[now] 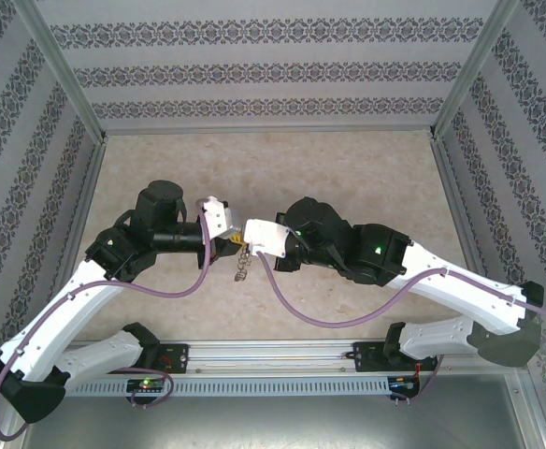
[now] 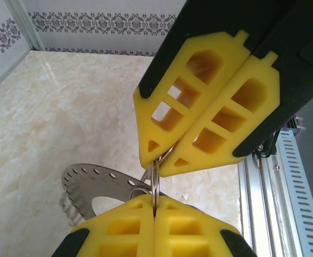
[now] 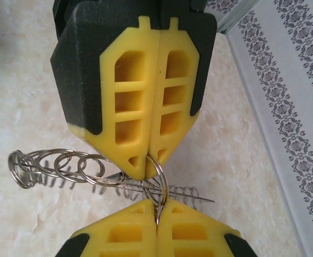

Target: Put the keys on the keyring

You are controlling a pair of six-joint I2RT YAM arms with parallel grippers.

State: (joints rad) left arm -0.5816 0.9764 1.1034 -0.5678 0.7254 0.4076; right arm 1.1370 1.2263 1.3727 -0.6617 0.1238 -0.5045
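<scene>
Left hand (image 2: 154, 203): clamped on keyring (image 2: 155, 181).
Right hand (image 3: 157, 208): clamped on another metal piece linked to keyring, tips nearly meeting.
Chain of rings (image 3: 54, 167): hanging at keyring.

Left gripper (image 2: 155, 211), right gripper (image 3: 157, 214), both clamped

No legible text, labels, brands, numbers or signs on anything visible.

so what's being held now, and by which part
A metal ring, pinched by the left gripper, and another metal piece linked to it, pinched by the right gripper; a chain hangs off it.
</scene>
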